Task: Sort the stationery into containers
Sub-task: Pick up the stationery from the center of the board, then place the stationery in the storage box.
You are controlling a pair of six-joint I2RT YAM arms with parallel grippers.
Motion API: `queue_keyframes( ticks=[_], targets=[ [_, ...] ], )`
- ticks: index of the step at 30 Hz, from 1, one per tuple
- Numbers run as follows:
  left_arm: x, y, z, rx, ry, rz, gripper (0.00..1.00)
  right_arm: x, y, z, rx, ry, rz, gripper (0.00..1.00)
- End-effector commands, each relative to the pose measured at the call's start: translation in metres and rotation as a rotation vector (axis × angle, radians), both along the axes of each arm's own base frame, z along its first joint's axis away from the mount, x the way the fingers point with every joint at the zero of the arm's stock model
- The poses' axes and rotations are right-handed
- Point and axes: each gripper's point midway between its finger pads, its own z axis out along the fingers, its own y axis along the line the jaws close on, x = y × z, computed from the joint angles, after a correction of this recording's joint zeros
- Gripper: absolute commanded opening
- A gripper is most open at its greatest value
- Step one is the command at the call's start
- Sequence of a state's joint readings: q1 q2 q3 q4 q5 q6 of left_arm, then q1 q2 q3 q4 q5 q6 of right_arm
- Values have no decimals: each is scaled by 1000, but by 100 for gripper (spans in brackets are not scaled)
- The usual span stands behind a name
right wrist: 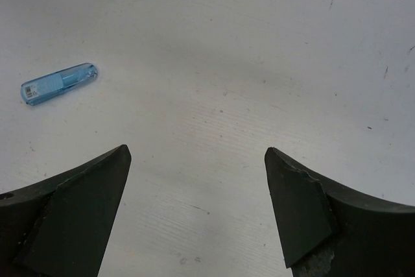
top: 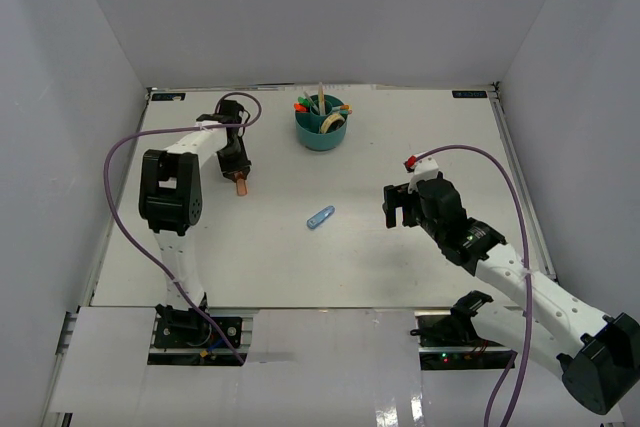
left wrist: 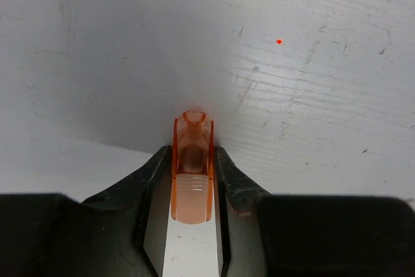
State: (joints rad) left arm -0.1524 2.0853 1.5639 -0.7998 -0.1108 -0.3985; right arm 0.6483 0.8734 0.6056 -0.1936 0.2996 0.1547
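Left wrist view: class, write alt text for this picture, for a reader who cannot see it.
The left gripper is shut on a small translucent orange item, pinched between its two black fingers. Behind it lies the scuffed white table with one tiny red speck.

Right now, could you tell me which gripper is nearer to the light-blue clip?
Right. The right gripper sits open right of the clip; the left gripper, shut on a salmon item, is farther to its left.
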Motion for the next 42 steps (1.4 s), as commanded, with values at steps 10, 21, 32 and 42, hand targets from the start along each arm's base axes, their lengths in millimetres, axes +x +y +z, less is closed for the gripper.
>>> queue_keyframes(
  ticks=[10,21,32,42],
  targets=[
    [27,-25,72,-115,-219,-51,17,1,-2,5,18,-19,-14,90],
    [77,-111,217,-320,-920,-242,15,-2,-1,3,31,-15,-5,90],
    [100,-164,262,-429,-1323,-437,18,-8,-5,4,48,-37,-3,90],
    [108,-181,239,-465,-1365,-510,23,-10,-11,9,56,-67,-14,90]
  ],
)
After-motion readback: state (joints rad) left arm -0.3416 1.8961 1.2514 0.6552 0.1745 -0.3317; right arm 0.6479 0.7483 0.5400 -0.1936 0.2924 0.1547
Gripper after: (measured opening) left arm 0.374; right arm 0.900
